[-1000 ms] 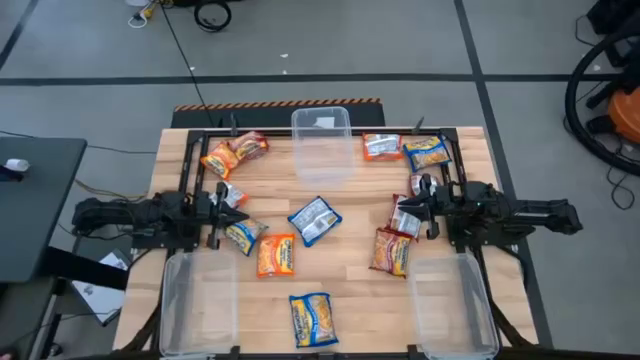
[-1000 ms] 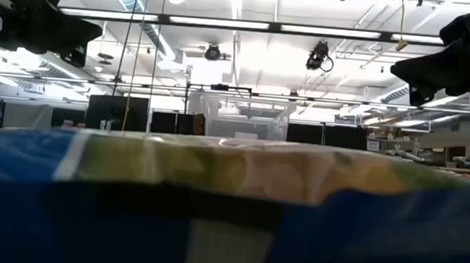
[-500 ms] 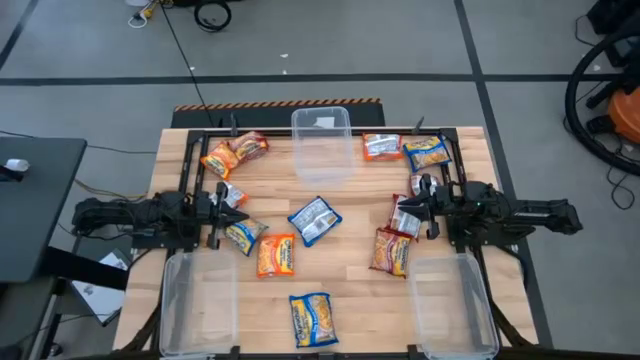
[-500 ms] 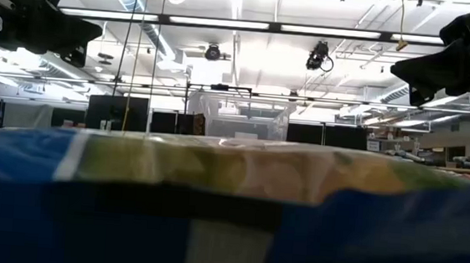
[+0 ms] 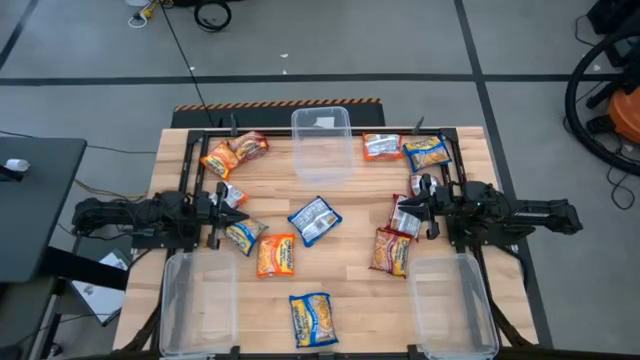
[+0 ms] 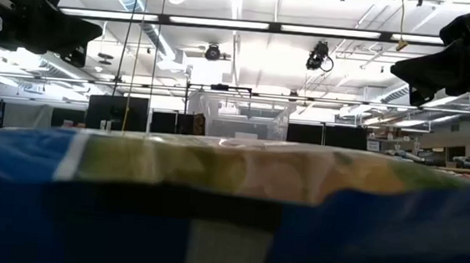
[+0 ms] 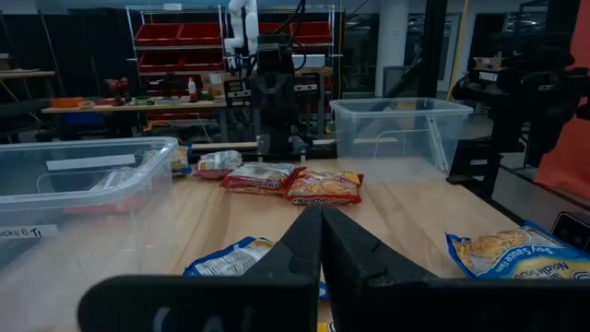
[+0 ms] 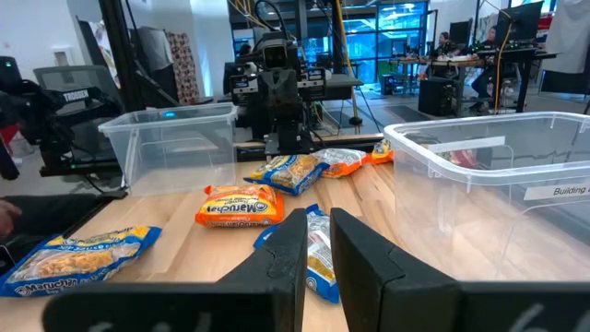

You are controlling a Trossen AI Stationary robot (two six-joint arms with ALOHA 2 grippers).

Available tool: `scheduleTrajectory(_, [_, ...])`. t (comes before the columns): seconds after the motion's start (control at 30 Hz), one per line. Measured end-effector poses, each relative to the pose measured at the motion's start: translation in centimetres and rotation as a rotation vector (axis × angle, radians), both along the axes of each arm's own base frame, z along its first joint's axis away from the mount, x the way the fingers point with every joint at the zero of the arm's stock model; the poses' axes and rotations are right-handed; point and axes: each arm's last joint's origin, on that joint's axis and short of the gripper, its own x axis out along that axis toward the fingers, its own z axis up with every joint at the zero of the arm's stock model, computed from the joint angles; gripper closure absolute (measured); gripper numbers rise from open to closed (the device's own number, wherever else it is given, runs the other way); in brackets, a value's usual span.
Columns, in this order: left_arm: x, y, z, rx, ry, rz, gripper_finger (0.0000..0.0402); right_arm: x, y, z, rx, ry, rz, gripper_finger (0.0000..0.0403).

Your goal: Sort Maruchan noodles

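Observation:
Maruchan packets lie flat and scattered on the wooden table. Among them are an orange packet [image 5: 276, 255], a blue one [image 5: 315, 220], a blue-and-yellow one [image 5: 312, 318], a red one [image 5: 392, 250], and orange and red ones [image 5: 232, 153] at the far left. My left gripper [image 5: 232, 210] [image 7: 321, 235] is shut and hovers at the table's left, above a blue packet [image 5: 243, 233] [image 7: 230, 263]. My right gripper [image 5: 415, 205] [image 8: 318, 235] stands at the right, open by a narrow gap, above a pale packet [image 5: 405, 215] [image 8: 318, 254]. Neither touches anything.
Three clear bins stand on the table: one at the far middle [image 5: 322, 145], one near left [image 5: 198, 300], one near right [image 5: 455, 305]. More packets [image 5: 410, 150] lie far right. A blue-and-yellow packet [image 6: 229, 207] fills the low view. Bare wood shows between the arms.

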Motion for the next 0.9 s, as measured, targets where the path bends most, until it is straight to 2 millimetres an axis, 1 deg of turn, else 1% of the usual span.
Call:
scheduleTrajectory(0.7, [0.00,0.00,0.01,0.000,0.000,0.000,0.0390,0.00,0.00,0.00,0.000,0.000,0.000,0.0345])
scheduleTrajectory(0.83, [0.00,0.00,0.00,0.000,0.000,0.000,0.0390,0.00,-0.02,0.11,-0.104,-0.010,-0.010,0.0345])
scheduleTrajectory(0.9, [0.00,0.00,0.01,0.000,0.000,0.000,0.0390,-0.01,-0.02,0.31,-0.118,-0.029,-0.012,0.0345])
